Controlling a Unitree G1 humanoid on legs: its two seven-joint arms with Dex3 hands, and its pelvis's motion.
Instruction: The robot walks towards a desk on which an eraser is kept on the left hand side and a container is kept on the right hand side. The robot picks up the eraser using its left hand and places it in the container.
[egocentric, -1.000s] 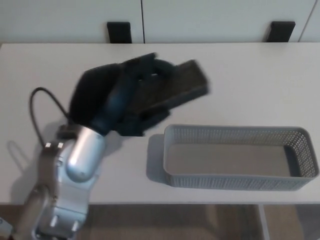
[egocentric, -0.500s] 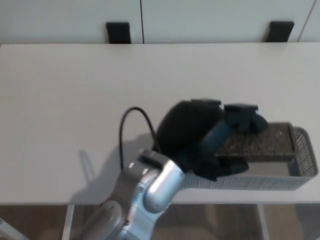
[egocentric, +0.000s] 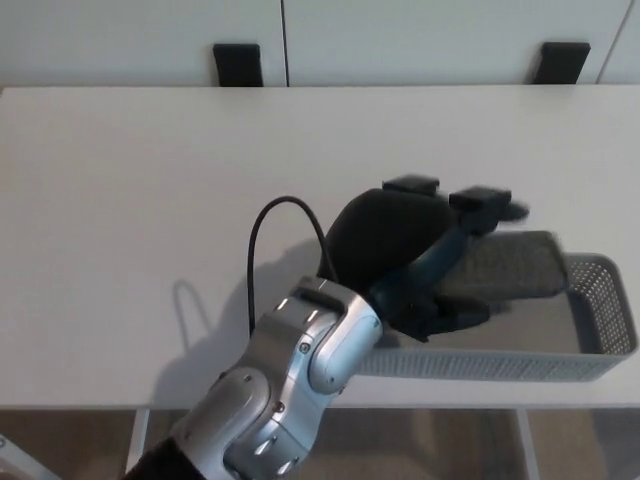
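Note:
My left hand reaches across from the lower left and hangs over the left half of the grey mesh container. Its fingers are open around the dark grey eraser, a flat block that sticks out to the right over the container's inside. The eraser looks blurred and sits above the container floor, just released from my grip. My silver forearm covers the container's left end. My right hand does not show.
The white desk stretches wide to the left and back. Two black brackets stand at the desk's far edge against the wall. The container lies near the desk's front right edge.
My left hand carried the eraser from the desk's middle left rightward to above the container. In the last half second it opened and let go of the eraser.

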